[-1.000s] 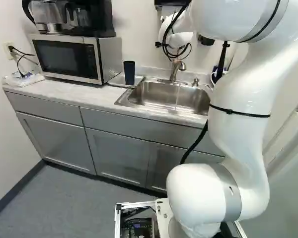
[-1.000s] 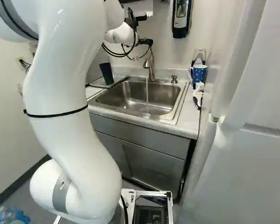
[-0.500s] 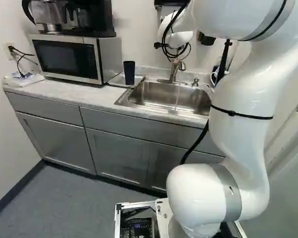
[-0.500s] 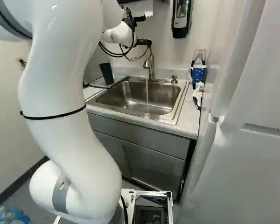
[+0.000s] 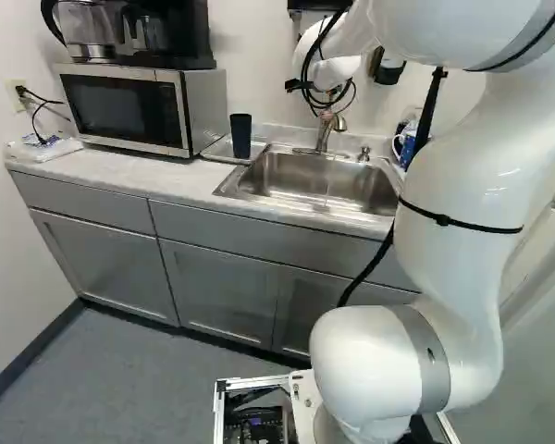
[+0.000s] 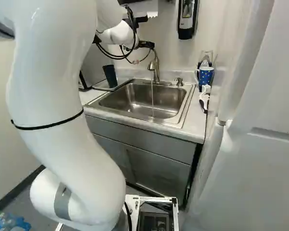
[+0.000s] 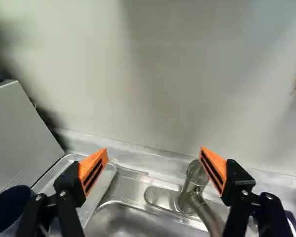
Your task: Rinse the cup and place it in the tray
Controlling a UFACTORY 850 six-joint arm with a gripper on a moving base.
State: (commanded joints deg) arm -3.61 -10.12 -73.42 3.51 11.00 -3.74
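From behind the arm (image 5: 449, 231), left and right, we look ahead and down, sharing the sink (image 6: 130, 99) in both base views; our wrist view faces the wall (image 7: 158, 74) closely, past the fingers (image 7: 93, 170).

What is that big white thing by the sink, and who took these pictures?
It's a robot arm. Two cameras on its base, one on each side behind the arm, look ahead past it. The third rides on its wrist and sees the gripper, which works like two fingers with orange pads. They're spread apart, holding nothing.

On the counter, a dark cup stands on a tray between the microwave and the sink. Water runs from the tap. A blue mug stands at the sink's other side.
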